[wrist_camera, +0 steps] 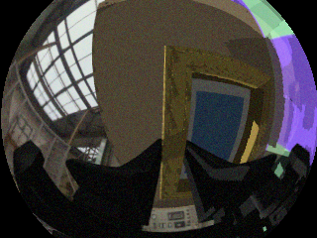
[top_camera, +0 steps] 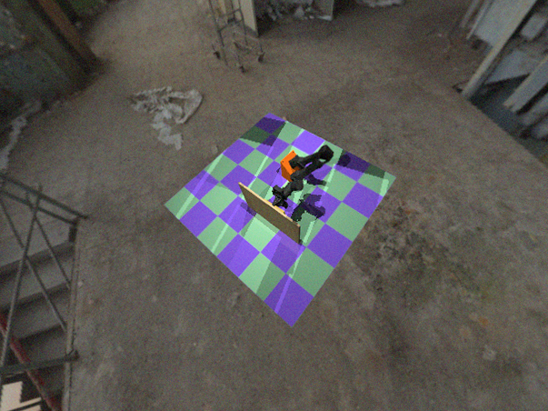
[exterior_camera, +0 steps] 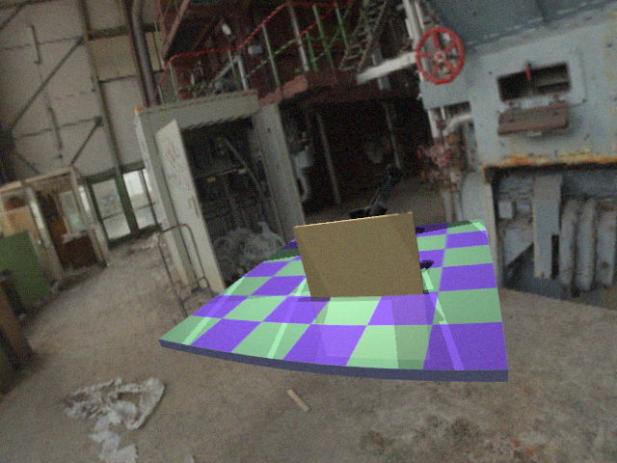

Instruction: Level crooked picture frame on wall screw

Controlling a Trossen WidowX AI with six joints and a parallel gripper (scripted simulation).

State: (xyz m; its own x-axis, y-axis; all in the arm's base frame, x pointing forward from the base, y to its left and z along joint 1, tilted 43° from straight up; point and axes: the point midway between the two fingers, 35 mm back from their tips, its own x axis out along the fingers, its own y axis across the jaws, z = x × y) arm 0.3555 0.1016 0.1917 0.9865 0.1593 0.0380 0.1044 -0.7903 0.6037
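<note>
Standing upright on the table top [top_camera: 238, 258] [exterior_camera: 334, 343] [wrist_camera: 299, 99]: wall panel [top_camera: 269, 214] [exterior_camera: 359, 257] [wrist_camera: 129, 74]. Against its arm-side face: picture frame [wrist_camera: 175, 99]. On either side of one frame border: fingers of the gripper [top_camera: 279, 201] [wrist_camera: 173, 144]. Behind the panel in the exterior view: arm [top_camera: 313, 163] [exterior_camera: 383, 194]. Part of the arm, top view: orange base. On the floor [top_camera: 175, 321] [exterior_camera: 224, 413], at left in both top and exterior views: crumpled sheet [top_camera: 187, 102] [exterior_camera: 144, 400]. Lower left, top view: stairs [top_camera: 40, 301].

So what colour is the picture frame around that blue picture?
The picture frame is a dark gold, showing best in the wrist view.
</note>
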